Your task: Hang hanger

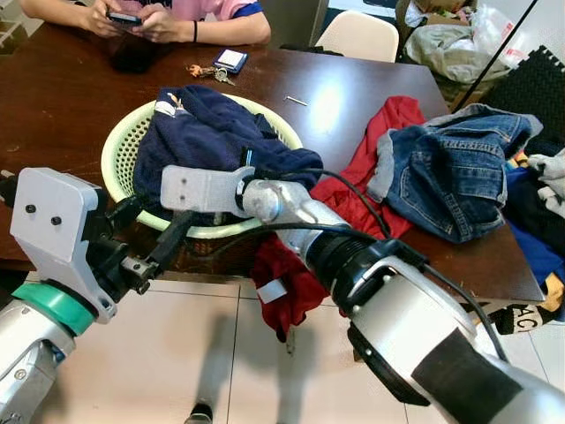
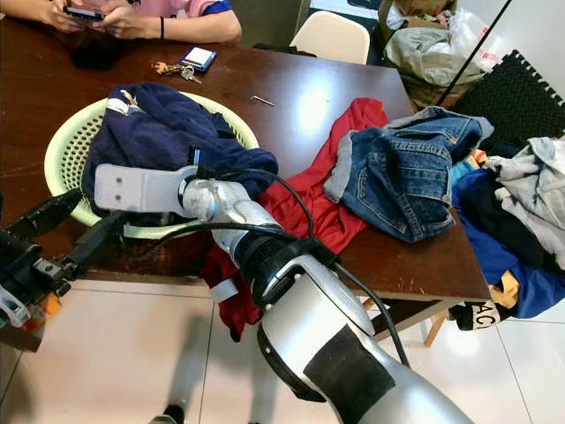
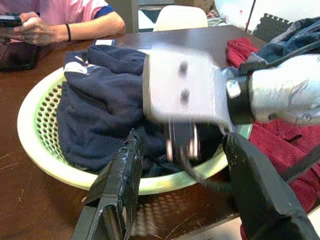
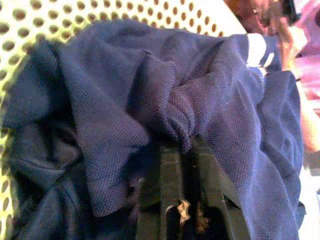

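A pale green laundry basket [image 1: 115, 146] stands on the dark wooden table [image 1: 53, 106] near its front edge. A navy blue shirt [image 1: 203, 132] is bunched up inside it. My right gripper [image 4: 181, 147] reaches into the basket from the front, and its two black fingers are shut on a fold of the navy shirt [image 4: 125, 100]. In the eye views its grey wrist plate [image 1: 201, 189] hides those fingers. My left gripper [image 1: 166, 210] hovers open just outside the basket's front rim [image 3: 165, 184], below and left of the right wrist, holding nothing.
A red garment [image 1: 371, 150] hangs over the table's front edge, with blue jeans [image 1: 459, 168] lying on it. More clothes [image 1: 538, 203] are piled at the right. A person [image 1: 168, 18] sits across the table holding a phone. Keys [image 1: 205, 71] lie nearby. Tiled floor lies below.
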Controlling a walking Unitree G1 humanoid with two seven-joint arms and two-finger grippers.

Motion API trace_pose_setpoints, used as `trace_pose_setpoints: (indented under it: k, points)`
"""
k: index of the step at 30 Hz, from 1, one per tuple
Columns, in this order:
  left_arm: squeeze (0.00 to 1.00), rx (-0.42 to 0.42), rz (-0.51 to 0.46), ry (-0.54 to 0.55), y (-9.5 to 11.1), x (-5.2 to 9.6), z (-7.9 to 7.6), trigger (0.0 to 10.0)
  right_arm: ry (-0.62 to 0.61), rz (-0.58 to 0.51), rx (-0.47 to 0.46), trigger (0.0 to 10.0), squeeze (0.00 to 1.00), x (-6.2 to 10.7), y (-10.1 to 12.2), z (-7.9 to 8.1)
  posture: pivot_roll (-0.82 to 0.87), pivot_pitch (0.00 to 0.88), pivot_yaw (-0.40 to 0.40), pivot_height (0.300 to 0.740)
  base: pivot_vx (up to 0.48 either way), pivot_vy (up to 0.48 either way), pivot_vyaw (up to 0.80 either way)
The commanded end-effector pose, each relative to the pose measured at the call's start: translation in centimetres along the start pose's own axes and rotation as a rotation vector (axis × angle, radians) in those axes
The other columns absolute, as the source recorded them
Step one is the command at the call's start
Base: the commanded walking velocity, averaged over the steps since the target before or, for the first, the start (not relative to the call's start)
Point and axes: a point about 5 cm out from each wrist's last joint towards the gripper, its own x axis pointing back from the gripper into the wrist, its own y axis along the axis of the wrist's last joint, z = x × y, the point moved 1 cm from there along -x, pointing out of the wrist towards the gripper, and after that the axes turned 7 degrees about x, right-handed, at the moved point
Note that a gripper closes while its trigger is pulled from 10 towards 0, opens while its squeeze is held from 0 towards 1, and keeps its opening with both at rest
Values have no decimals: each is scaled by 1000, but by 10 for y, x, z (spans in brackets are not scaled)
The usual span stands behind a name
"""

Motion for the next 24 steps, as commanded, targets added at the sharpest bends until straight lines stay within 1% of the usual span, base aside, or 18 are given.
trace_pose_setpoints:
  k: [1,2,3,4,5,6,7,9,10,11,12,13,14,15,16,19,20,24]
  points:
    - [0,14,16,-10,-4,0,-2,10000,-57,-107,-185,0,0,2,12,-14,283,212,-57,740,0,0,0]
    - [0,14,16,-10,-4,0,-2,10000,-57,-107,-185,0,0,2,12,-14,283,212,-57,740,0,0,0]
    - [0,21,11,-12,-4,-2,-3,10000,-132,-206,-382,0,0,7,17,-34,280,211,-56,740,0,0,0]
    - [0,21,11,-12,-4,-2,-3,10000,-132,-206,-382,0,0,7,17,-34,280,211,-56,740,0,0,0]
    - [0,29,3,-16,-3,-3,-4,10000,-230,-309,-501,0,0,16,22,-56,274,211,-54,740,0,0,0]
    - [0,29,3,-16,-3,-3,-4,10000,-230,-309,-501,0,0,16,22,-56,274,211,-54,740,0,0,0]
    - [0,40,-11,-29,-2,-6,-7,10000,-363,-423,-605,1843,0,31,24,-85,267,210,-53,740,0,0,0]
    - [0,40,-11,-29,-2,-6,-7,10000,-363,-423,-605,1843,0,31,24,-85,267,210,-53,740,0,0,0]
    - [0,53,-32,-44,1,-9,-10,10000,-507,-504,-672,10000,0,49,20,-112,266,209,-52,740,0,0,0]
    - [0,53,-32,-44,1,-9,-10,10000,-507,-504,-672,10000,0,49,20,-112,266,209,-52,740,0,0,0]
    - [0,79,-74,-76,6,-14,-14,10000,-680,-571,-720,10000,0,72,10,-139,247,204,-51,740,0,0,0]
    - [0,79,-74,-76,6,-14,-14,10000,-680,-571,-720,10000,0,72,10,-139,247,204,-51,740,0,0,0]
    - [0,103,-114,-104,12,-17,-18,10000,-826,-608,-749,10000,0,92,0,-157,246,203,-52,740,0,0,0]
    - [0,103,-114,-104,12,-17,-18,10000,-826,-608,-749,10000,0,92,0,-157,246,203,-52,740,0,0,0]
    - [0,116,-144,-131,16,-19,-22,10000,-933,-652,-765,10000,0,109,-8,-170,249,203,-53,740,0,0,0]
    - [0,116,-144,-131,16,-19,-22,10000,-933,-652,-765,10000,0,109,-8,-170,249,203,-53,740,0,0,0]
    - [0,122,-161,-145,19,-20,-24,10000,-1000,-700,-777,10000,0,123,-11,-180,251,204,-54,740,0,0,0]
    - [0,125,-170,-145,21,-21,-24,10000,-1043,-752,-790,10000,0,138,-15,-190,250,205,-56,740,0,0,0]
